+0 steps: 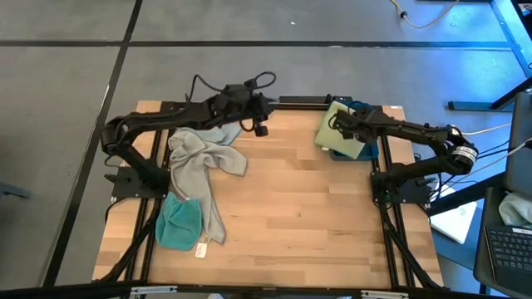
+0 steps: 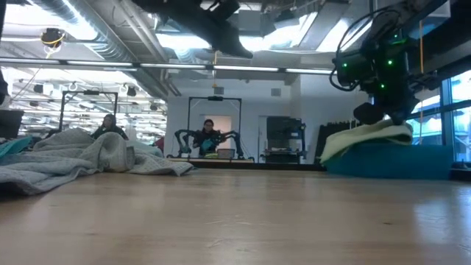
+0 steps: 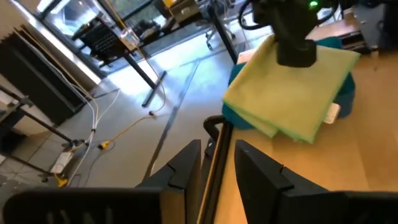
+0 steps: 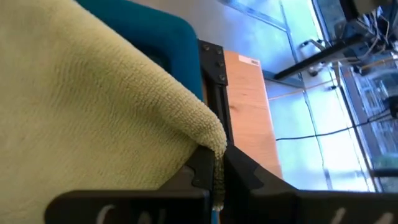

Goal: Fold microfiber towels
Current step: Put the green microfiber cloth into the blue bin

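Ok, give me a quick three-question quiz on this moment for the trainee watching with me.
1. True or false: the right gripper is shut on the pale green towel.
2. What does the pale green towel rest on? A) bare table B) blue tray C) grey towel
3. Which towel lies at the table's near left corner?

Key:
1. True; its corner is pinched between the fingers.
2. B.
3. The teal towel, partly under the grey one. The left gripper hangs empty at the far edge.
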Available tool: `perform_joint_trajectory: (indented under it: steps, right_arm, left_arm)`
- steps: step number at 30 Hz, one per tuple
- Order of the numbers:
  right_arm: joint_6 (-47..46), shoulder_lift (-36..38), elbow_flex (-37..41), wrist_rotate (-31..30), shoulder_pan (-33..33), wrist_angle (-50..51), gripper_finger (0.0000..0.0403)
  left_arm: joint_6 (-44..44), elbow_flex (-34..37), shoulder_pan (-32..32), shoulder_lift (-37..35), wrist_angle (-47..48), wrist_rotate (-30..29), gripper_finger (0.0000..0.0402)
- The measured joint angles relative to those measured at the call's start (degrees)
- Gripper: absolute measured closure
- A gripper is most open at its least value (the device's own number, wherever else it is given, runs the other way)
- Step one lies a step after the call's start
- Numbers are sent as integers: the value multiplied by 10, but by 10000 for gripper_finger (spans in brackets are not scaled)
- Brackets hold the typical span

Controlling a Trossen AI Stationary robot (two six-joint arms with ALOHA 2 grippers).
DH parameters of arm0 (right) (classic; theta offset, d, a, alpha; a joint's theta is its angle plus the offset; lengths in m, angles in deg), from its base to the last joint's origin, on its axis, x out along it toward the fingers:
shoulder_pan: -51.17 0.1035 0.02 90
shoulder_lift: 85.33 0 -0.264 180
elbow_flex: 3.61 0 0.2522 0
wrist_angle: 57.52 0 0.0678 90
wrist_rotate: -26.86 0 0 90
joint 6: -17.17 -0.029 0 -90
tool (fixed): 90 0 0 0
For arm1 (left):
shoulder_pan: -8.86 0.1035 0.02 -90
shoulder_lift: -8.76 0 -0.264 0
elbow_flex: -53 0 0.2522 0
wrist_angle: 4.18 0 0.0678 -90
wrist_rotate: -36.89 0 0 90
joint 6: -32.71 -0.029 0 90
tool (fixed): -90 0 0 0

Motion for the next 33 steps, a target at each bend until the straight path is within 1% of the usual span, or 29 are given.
perform_joint_trajectory:
  steps: [3, 8, 16, 25, 30, 33]
  right_arm:
    - [-15, 0, 0, -13, -3, 2, 386]
    - [-38, 0, 0, -9, -3, 5, 386]
    - [-89, 0, 0, 0, -3, 54, 386]
    - [-113, 0, 0, 6, -6, 40, 386]
    - [-149, 0, 0, 3, -19, 39, 385]
    - [-151, 0, 0, 2, -21, 42, 384]
  left_arm:
    - [1, 35, -6, -16, -28, 0, 312]
    - [0, 63, -10, -24, -53, 0, 312]
    - [-2, 64, -16, -26, -58, 0, 312]
    - [-25, 64, -22, -26, -64, 0, 312]
    - [-26, 64, -22, -26, -70, 0, 312]
    - [-26, 64, -22, -25, -70, 0, 312]
